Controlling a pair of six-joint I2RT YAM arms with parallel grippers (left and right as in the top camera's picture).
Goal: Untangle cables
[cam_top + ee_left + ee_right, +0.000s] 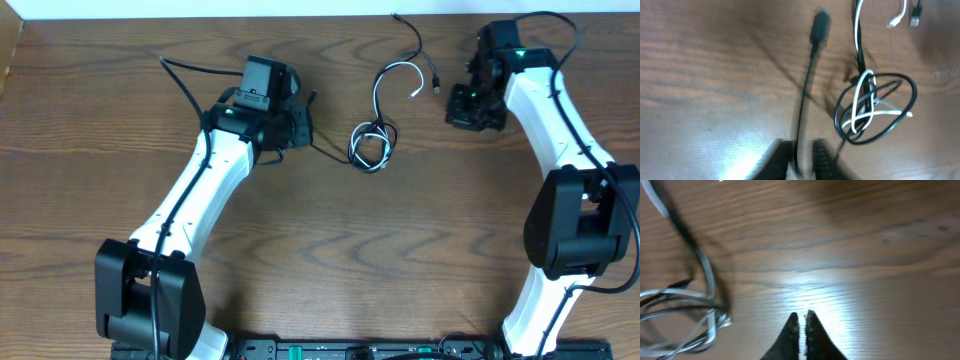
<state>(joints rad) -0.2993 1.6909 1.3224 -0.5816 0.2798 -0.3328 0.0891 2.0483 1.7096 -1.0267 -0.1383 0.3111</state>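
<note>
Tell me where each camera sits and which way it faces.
Overhead: above the brown wooden table, facing straight down; white left arm and right arm flank a tangled coil of white and black cords.
Left wrist: on the left arm, facing down past the left gripper at the coil.
Right wrist: on the right arm, facing down past the shut right gripper; coil at left.
All three share the coil.

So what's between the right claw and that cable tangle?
Only bare wooden table, seen in the right wrist view, separates the right gripper from the cables.
</note>
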